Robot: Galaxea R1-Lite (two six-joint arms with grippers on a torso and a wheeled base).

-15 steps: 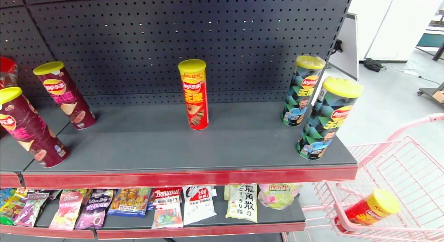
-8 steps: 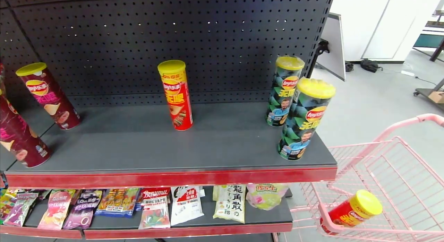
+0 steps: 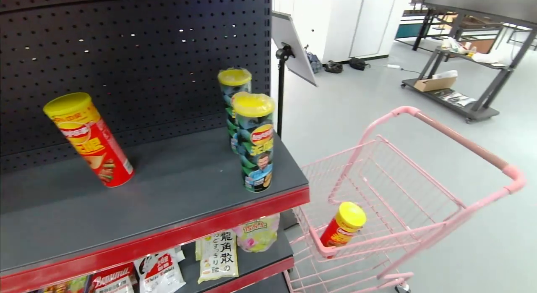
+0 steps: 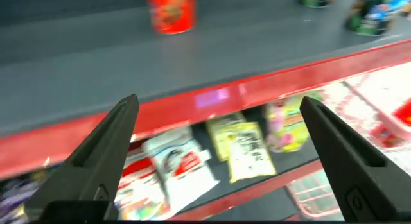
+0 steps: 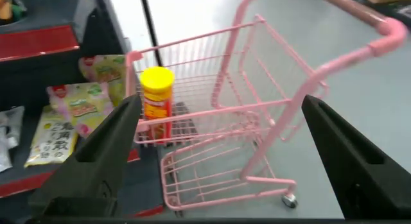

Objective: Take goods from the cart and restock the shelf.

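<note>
Inside pink cart (image 3: pixel 453 137), red can (image 3: pixel 340 232) stands on end, yellow lid up.

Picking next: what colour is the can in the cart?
Red can with yellow lid; clearest in the head view.

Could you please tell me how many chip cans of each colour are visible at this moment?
Red cans: 2
Green cans: 2
Total: 4

Bright, even light on the floor (image 3: pixel 377 95) at right; pegboard (image 3: pixel 126 53) upper left dim; glare streaks the red shelf edge (image 4: pixel 218 97); head-view edges bow
</note>
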